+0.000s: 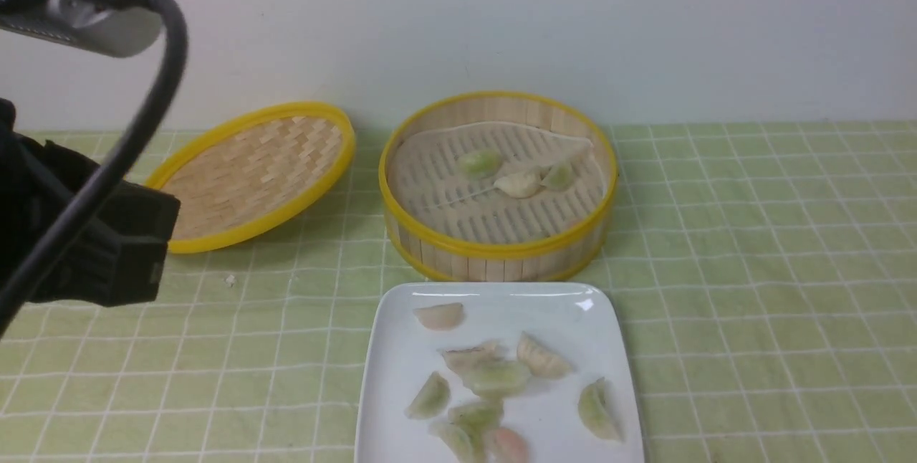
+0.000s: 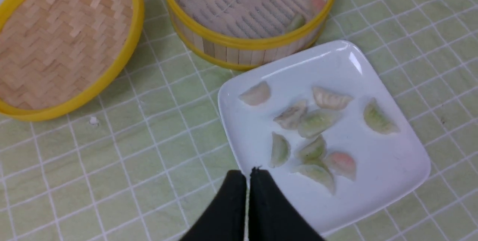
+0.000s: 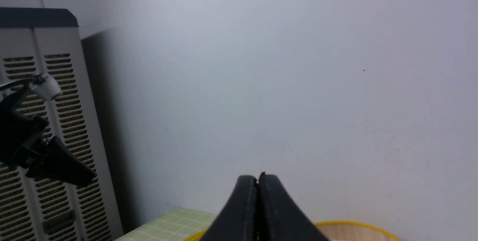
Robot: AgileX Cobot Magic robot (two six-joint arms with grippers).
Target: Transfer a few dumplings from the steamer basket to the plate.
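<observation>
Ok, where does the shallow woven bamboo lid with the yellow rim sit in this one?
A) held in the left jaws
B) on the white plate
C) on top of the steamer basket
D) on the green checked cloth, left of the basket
D: the shallow woven bamboo lid with the yellow rim lies on the green checked cloth, to the robot's left of the round slat-walled bamboo steamer basket and apart from it, so the basket stands open.

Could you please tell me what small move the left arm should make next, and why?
Probably draw the left pincer further back from the plate. It is shut and empty high up to the left of the plate, and about nine dumplings already lie there, with a handful left in the steamer basket, so "a few" looks done.
</observation>
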